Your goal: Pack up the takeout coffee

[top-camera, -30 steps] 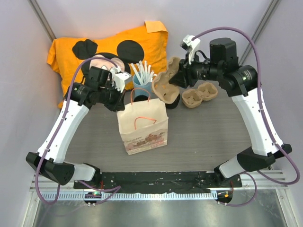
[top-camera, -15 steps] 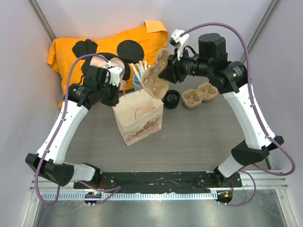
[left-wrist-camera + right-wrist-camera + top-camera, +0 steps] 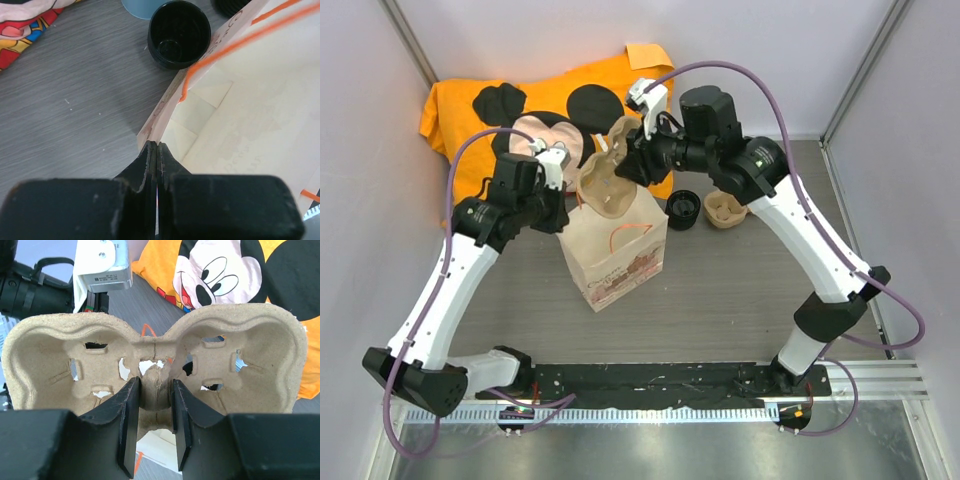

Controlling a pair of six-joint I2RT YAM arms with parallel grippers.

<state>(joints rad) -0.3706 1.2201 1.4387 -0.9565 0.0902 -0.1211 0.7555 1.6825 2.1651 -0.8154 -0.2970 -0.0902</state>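
Left pincer [image 3: 156, 150] pinches beige paper bag [image 3: 240, 125] by its rim. Right pincer [image 3: 152, 390] grips moulded brown pulp carrier [image 3: 240, 345] above it. Bag looks empty; packing barely begun.

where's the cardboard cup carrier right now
In the top view the cup carrier is left of centre, held in the right claw over the open paper bag, with the orange cloth behind it.

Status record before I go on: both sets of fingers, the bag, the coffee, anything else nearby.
left fingers: shut, pinching the paper bag by its rim
right fingers: clamped on the middle of a cardboard cup carrier, held over the bag's open top
coffee: on the table beside the bag, not packed
spare carrier: on the table next to the coffee
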